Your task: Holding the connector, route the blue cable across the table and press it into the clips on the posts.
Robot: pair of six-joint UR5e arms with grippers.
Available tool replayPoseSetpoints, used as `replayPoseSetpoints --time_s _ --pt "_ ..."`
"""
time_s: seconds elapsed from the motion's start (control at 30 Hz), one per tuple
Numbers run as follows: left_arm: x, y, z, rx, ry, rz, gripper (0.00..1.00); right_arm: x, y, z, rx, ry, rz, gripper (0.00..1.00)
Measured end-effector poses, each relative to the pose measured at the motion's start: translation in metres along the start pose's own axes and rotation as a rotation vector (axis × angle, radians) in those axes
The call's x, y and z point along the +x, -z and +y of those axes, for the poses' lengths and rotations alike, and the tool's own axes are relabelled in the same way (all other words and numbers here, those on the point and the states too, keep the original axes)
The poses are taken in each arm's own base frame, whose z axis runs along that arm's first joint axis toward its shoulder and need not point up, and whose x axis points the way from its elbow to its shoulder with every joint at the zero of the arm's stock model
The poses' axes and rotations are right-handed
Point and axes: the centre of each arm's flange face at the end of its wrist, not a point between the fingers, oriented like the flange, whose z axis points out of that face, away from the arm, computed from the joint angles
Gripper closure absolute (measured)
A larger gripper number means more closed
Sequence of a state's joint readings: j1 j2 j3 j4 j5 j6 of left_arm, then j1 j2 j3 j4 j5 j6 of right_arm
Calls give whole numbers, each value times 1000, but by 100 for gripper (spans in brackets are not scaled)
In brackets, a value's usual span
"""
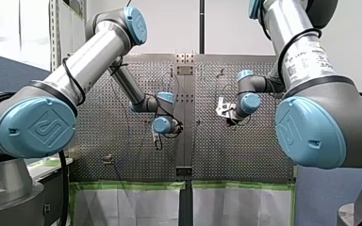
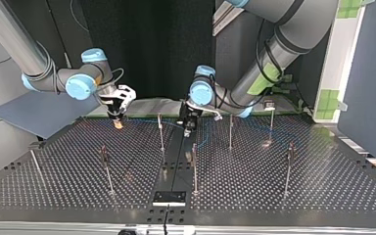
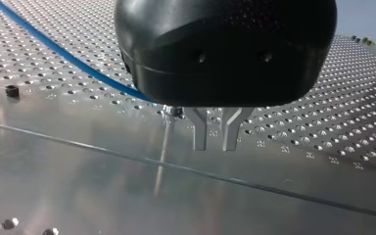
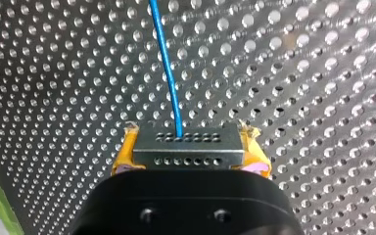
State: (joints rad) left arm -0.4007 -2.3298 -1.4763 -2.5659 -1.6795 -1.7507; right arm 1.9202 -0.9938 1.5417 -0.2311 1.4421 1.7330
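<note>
The right wrist view is the only one that shows the grip plainly. The right gripper (image 4: 186, 149) has its jaws closed on the connector (image 4: 186, 146), a small grey metal block with two rows of holes. Its yellow pads (image 4: 126, 152) press against the block's two ends. The blue cable (image 4: 169, 73) leaves one of the holes and runs straight ahead over the perforated table (image 4: 54, 98).

The top view shows none of that detail. There the right gripper sits low over the far edge of the table, at the view's left, with only a yellowish tip visible. This view does show the posts (image 2: 160, 133), thin upright rods spread across the table. It also shows the cable as a faint blue line from the right gripper toward the left gripper (image 2: 188, 126) near the middle. Whether the cable sits in any clip is too small to tell.

The left wrist view shows the left gripper's two metal fingers (image 3: 200, 131) pointing down just above the table. A narrow gap lies between them and they hold nothing. One post stands just beside them, and the cable passes behind the gripper's black body.

The front view shows both arms reaching in toward the centre with the grippers well apart. The cable cannot be made out there.
</note>
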Motion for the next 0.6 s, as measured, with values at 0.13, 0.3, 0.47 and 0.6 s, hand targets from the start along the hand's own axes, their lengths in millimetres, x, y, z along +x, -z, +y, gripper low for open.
replayPoseSetpoints --time_s 0.13,0.3,0.47,0.6 --pt "2 5 -5 -19 -34 22 19 1 0 7 -11 -5 -4 100" --pt "1 13 -11 -50 -61 48 0 3 1 13 -22 -9 -11 100" --pt "-10 23 -27 -64 -49 55 0 4 2 28 -45 -20 -24 100" --pt "-22 36 -46 -67 -24 59 0 6 2 37 -50 -26 -28 100"
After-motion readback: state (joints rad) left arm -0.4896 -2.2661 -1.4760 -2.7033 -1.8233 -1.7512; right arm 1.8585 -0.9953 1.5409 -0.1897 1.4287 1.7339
